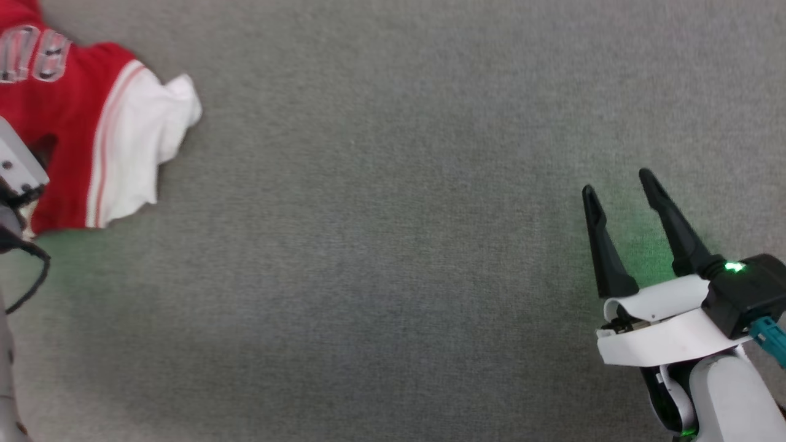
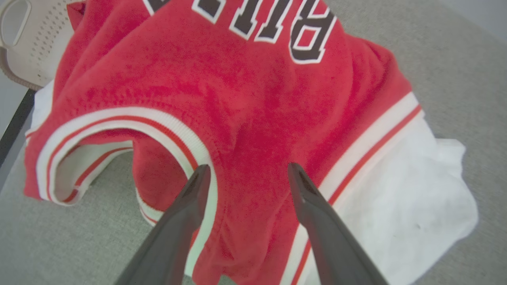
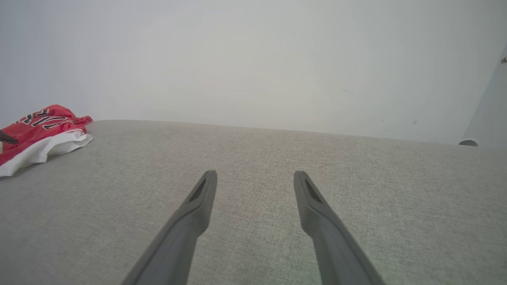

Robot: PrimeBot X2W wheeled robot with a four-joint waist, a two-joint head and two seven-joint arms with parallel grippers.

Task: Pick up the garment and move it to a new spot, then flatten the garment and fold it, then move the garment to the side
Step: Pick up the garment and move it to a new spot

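Observation:
The garment [image 1: 92, 129] is a red jersey with white sleeves, lying crumpled at the far left of the grey cloth surface [image 1: 393, 245]. In the left wrist view the garment [image 2: 245, 103] shows black white-edged lettering, and its striped neck opening [image 2: 119, 130] gapes at the left. My left gripper [image 2: 248, 168] is open, its fingers standing either side of a ridge of red cloth beside that opening. Well away at the lower right, my right gripper [image 1: 617, 184] hovers open with nothing between its fingers. The right wrist view puts the garment [image 3: 39, 134] at its far left.
A beige perforated basket [image 2: 27, 43] sits beyond the garment, past the surface's edge. My left arm's pale wrist [image 1: 18, 166] covers the garment's lower left corner. A plain white wall [image 3: 253, 59] rises behind the surface's far edge.

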